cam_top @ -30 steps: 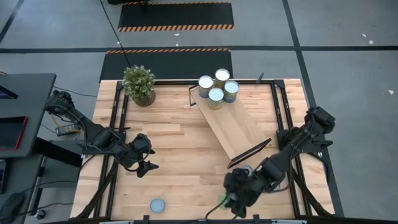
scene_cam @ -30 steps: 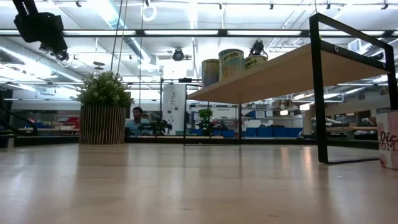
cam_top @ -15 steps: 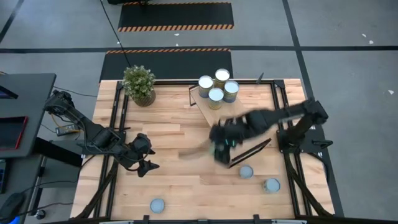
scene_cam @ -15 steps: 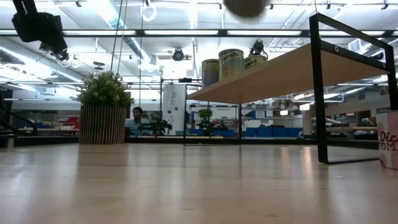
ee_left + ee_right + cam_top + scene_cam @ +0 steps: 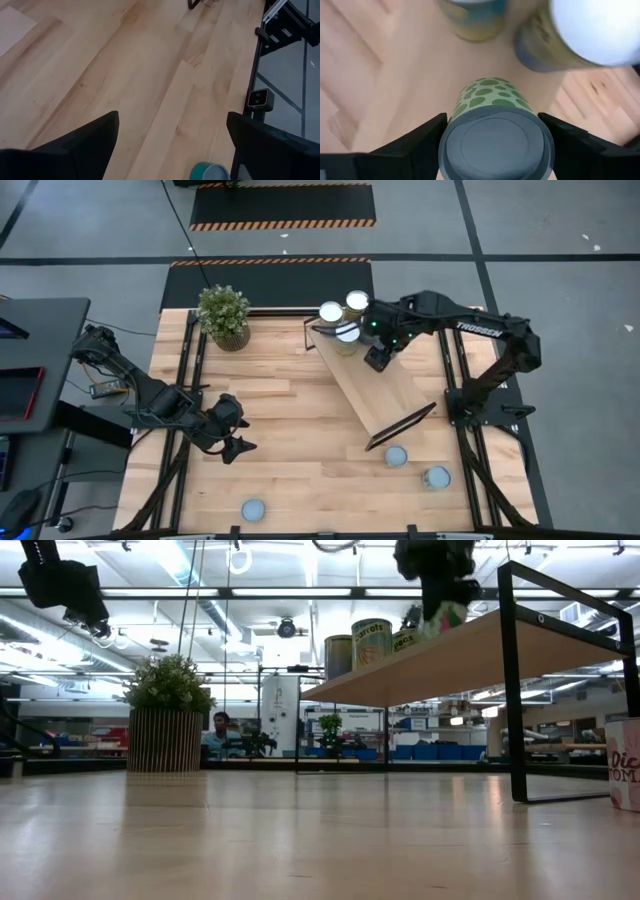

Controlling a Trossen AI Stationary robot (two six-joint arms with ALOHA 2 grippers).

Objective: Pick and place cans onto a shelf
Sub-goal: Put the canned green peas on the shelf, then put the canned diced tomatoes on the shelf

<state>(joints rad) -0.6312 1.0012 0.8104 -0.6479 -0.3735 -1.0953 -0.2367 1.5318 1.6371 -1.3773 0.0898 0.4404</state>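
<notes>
In the high view, the right gripper (image 5: 378,352) is seen over the upper end of the shelf (image 5: 385,392), just beside the cans (image 5: 345,315) grouped there. Two cans (image 5: 396,457) stand on the table (image 5: 280,410) below the shelf's lower bracket, and one can (image 5: 253,509) stands near the front edge on the left. The left gripper (image 5: 236,442) hangs over the table's left part, well apart from the shelf, its fingers spread. A plant (image 5: 224,316) stands at the back left corner.

In the low view, the right gripper (image 5: 437,585) is shown above the shelf (image 5: 460,655), a green-spotted can (image 5: 444,618) held in it with its lower edge close to the board; whether it touches cannot be told. Cans (image 5: 370,642) stand farther along the shelf. The plant (image 5: 166,712) is at left, and a person (image 5: 217,734) is seen in the room behind.

In the left wrist view, the left fingers (image 5: 90,145) are parted over bare table (image 5: 125,80), with nothing between them; a can's top (image 5: 210,171) shows near them.

In the right wrist view, the spotted can (image 5: 495,135) is clamped between the right fingers (image 5: 415,145), above the shelf (image 5: 395,65), near two standing cans (image 5: 590,30).
</notes>
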